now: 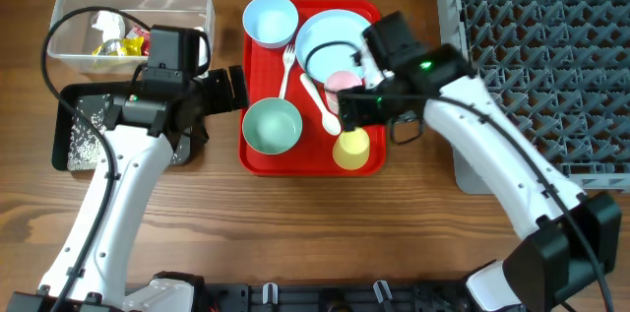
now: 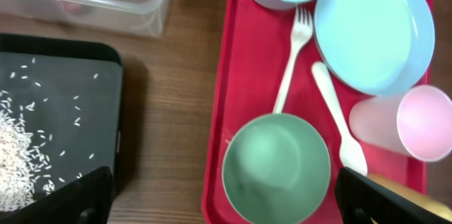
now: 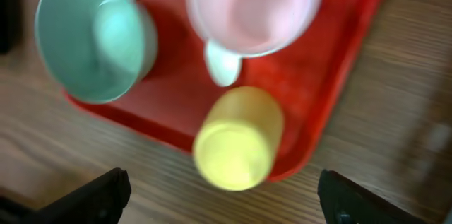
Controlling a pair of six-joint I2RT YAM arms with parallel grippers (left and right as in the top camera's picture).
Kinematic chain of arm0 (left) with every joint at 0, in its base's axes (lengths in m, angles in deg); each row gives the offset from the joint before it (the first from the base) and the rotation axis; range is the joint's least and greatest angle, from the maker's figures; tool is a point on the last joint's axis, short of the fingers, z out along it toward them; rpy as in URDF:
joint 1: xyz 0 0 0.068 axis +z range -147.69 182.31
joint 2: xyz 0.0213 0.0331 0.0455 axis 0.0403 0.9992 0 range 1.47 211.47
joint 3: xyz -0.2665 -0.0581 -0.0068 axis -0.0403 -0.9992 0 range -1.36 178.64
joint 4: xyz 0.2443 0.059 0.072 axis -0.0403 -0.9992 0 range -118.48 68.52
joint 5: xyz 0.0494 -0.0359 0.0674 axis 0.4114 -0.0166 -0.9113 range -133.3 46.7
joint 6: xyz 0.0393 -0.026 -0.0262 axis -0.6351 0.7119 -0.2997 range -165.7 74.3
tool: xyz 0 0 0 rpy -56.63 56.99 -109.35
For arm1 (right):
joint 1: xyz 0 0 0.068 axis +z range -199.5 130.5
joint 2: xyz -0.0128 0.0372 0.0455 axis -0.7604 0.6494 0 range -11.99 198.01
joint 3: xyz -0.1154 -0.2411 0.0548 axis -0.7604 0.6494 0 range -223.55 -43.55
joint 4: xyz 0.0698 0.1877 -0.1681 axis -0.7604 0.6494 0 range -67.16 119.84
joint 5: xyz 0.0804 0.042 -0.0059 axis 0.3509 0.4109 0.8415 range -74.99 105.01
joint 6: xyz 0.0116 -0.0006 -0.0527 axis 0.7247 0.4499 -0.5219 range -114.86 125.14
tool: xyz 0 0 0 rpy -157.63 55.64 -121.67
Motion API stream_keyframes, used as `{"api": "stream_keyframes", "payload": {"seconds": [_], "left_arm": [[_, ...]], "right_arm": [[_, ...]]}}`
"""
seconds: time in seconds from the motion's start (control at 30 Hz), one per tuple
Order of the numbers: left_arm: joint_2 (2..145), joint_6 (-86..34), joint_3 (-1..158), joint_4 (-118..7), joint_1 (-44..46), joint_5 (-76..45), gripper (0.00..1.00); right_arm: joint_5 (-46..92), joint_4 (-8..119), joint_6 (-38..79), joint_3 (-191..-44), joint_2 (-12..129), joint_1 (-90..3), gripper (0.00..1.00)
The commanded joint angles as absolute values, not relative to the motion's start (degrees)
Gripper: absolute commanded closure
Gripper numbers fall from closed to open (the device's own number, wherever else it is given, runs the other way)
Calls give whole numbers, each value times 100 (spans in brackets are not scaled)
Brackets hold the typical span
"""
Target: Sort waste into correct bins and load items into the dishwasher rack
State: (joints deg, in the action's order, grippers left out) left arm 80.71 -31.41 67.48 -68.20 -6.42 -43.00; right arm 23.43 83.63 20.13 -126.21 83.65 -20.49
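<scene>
Two grippers stand with jaws spread wide and empty: the left gripper at the red tray's left edge by the greenish bowl, the right gripper near the yellow cup at its near-right corner. The fork lies lengthwise with its tines toward the far edge. The spoon slants beside it, its bowl toward the near-right corner.

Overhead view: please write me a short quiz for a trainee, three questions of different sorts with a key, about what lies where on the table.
1. True or false: the rice lies in the black tray.
2. How many bowls stand on the red tray? A one, B two, C three.
3. Fill in: the left gripper and the right gripper are both ___.
Key: 1 true; 2 B, the pale-blue bowl and the green bowl; 3 open.
</scene>
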Motion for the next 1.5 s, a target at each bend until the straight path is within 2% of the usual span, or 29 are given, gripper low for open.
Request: {"api": "stream_keyframes", "payload": {"seconds": [0.0,0.43,1.03,1.47], "left_arm": [[8122,-2971,6798,-6822,-304,-4337,0],[8122,-2977,6798,-6997,9,-4337,0],[8122,-2977,6798,-7019,7,-4337,0],[8122,-2977,6798,-7019,9,-4337,0]], "right_arm": [[1716,8333,2240,-12450,8349,-1662,8],[1598,7378,2616,-11407,8395,-1555,7],[1652,6715,2625,-11060,8913,-1555,9],[1652,6661,2627,-11060,8981,-1555,36]]}}
